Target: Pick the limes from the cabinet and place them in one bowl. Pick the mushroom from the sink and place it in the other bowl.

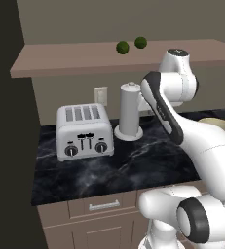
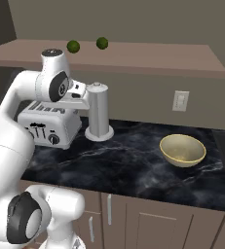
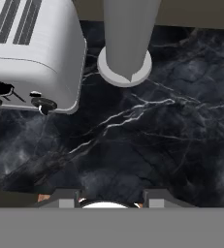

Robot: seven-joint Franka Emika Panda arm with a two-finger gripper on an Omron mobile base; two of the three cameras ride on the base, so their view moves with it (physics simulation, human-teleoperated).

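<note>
Up on the cabinet (image 1: 60,61), a flat reddish-brown wooden slab above the toaster (image 1: 84,131), the limes (image 1: 122,47) sit side by side, small, round, dark green and untouched. Nothing has been picked yet, so the first step looks barely begun. The gripper (image 3: 111,199) hangs over the black marbled counter (image 3: 147,145) in front of the toaster, its fingertips spread wide apart, holding nothing. Next, I'd judge, it must rise well above the toaster and reach for one lime. Right of the toaster stands a smooth grey paper towel holder (image 2: 98,112) on a round base; farther right waits the pale yellow bowl (image 2: 182,150), shallow and plain. The toaster itself is boxy brushed silver with dark knobs.
</note>
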